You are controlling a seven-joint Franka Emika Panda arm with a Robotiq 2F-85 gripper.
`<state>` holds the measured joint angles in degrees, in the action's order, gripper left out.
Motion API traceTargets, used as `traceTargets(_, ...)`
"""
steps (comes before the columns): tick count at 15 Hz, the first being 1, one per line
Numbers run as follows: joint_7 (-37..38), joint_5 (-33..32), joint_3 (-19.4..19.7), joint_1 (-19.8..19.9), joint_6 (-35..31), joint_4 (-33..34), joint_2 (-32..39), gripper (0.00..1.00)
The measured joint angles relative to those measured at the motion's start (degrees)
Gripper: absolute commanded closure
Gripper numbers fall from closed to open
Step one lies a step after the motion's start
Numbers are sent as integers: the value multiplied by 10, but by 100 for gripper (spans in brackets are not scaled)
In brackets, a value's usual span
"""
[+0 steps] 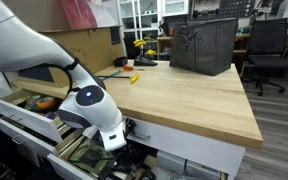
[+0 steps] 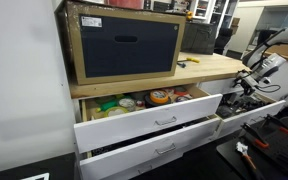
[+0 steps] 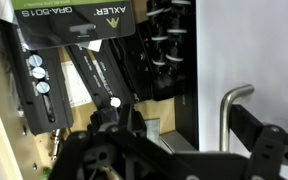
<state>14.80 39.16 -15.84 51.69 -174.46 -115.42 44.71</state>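
Observation:
My gripper (image 3: 179,150) hangs in front of the workbench drawers, below the wooden top; it also shows in both exterior views (image 1: 124,150) (image 2: 246,90). Its two black fingers are spread apart and hold nothing. In the wrist view a bent metal drawer handle (image 3: 236,112) on a white drawer front stands between the fingers, close to the right finger; I cannot tell if they touch. Left of the handle an open drawer (image 3: 156,112) holds black packaged tools, one labelled AXLER (image 3: 79,22).
The wooden benchtop (image 1: 184,95) carries a dark fabric bin (image 1: 204,45) and small tools (image 1: 132,74). Another top drawer (image 2: 154,122) is pulled out, with tape rolls (image 2: 160,97) inside. A large brown cardboard box (image 2: 124,42) with a dark panel sits above it. An office chair (image 1: 269,50) stands behind.

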Motion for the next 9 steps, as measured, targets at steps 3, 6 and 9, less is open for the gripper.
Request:
traceTargets(3, -13, 0, 2, -3, -3, 10, 17, 0)
traceTargets(6, -22, -1, 10, -12, -2, 12, 18, 0)
traceTargets(9, -22, -2, 41, -45, -1, 12, 12, 0)
